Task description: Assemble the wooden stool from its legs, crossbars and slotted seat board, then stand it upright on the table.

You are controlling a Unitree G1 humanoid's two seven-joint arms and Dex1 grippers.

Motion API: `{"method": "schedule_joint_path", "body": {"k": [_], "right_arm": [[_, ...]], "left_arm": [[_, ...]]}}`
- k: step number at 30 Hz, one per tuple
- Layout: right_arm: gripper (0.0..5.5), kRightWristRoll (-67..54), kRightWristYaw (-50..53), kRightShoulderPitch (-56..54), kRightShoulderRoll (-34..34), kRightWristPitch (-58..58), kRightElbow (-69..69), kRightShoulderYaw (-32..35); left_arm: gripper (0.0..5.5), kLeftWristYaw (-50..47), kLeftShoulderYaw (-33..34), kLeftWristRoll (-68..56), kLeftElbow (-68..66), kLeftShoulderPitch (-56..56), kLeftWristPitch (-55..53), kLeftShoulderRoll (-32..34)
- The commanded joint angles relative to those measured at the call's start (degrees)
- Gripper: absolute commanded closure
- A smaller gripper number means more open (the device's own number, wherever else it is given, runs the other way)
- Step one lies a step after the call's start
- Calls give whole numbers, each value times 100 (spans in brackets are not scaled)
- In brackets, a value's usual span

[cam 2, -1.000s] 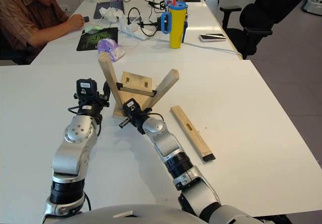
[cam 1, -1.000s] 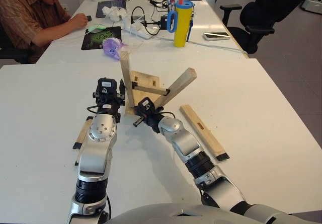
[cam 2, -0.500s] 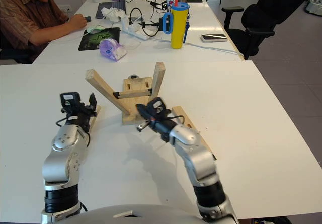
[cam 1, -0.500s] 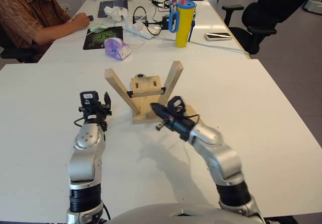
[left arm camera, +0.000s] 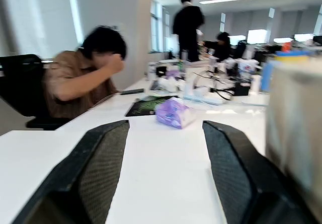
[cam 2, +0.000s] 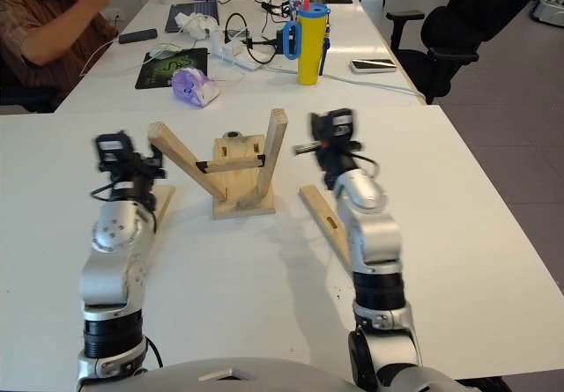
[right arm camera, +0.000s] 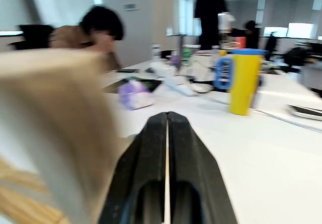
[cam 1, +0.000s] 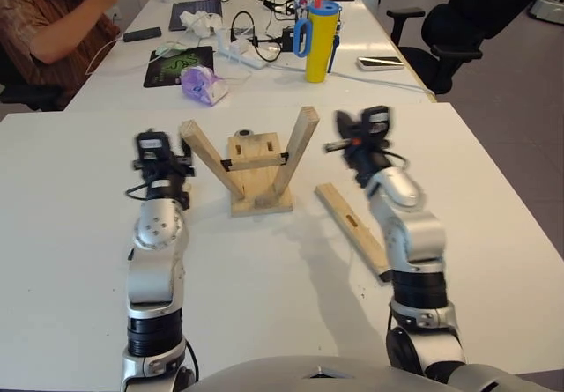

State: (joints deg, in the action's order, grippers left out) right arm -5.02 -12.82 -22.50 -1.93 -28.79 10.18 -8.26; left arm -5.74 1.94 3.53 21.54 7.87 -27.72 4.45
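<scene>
Standing on seat board point(cam 1: 262, 203): 2 legs point(cam 1: 298, 145), 1 crossbar point(cam 1: 256, 160) | loose legs point(cam 1: 352, 226): 2 | left hand point(left arm camera: 166, 128) open | right hand point(right arm camera: 167, 116) closed

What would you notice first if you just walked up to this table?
The half-built wooden stool in the middle of the white table: two legs poke up in a V, joined by a crossbar. A robot arm hangs on each side of it, the left gripper with jaws open, the right gripper with jaws shut. One loose leg lies flat to the stool's right.
</scene>
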Motion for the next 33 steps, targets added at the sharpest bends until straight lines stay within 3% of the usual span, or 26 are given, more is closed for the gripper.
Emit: {"method": "schedule_joint_path", "body": {"k": [1,10,14,19,25,30,33], "right_arm": [[550,117,-303,271,255,-613,-166,-1273],[550,415,-432,491,-711,-549,-484,-583],[550,254,-440,-5,-727,108,-924,-56],[550,349,-814,-756,-895,1358,-2097,60],[550,758,-2873,-757,-1322,2548,-2043,-1495],[550,998,-3387,-344,-1384,2531,-1266,-2272],[550,1068,-3327,-164,-1410,2196,-1070,-2284]], "left_arm": [[276,376,-472,35,-638,469,-246,-6],[276,920,39,59,-754,-125,-387,838],[276,1354,515,85,-1553,48,470,1708],[276,2114,862,-333,-2426,864,1608,2398],[276,2486,1438,-653,-4285,2143,2881,3250],[276,2593,1557,-810,-5018,2347,3204,3369],[276,2653,1540,-892,-5028,2342,3264,3357]]}}
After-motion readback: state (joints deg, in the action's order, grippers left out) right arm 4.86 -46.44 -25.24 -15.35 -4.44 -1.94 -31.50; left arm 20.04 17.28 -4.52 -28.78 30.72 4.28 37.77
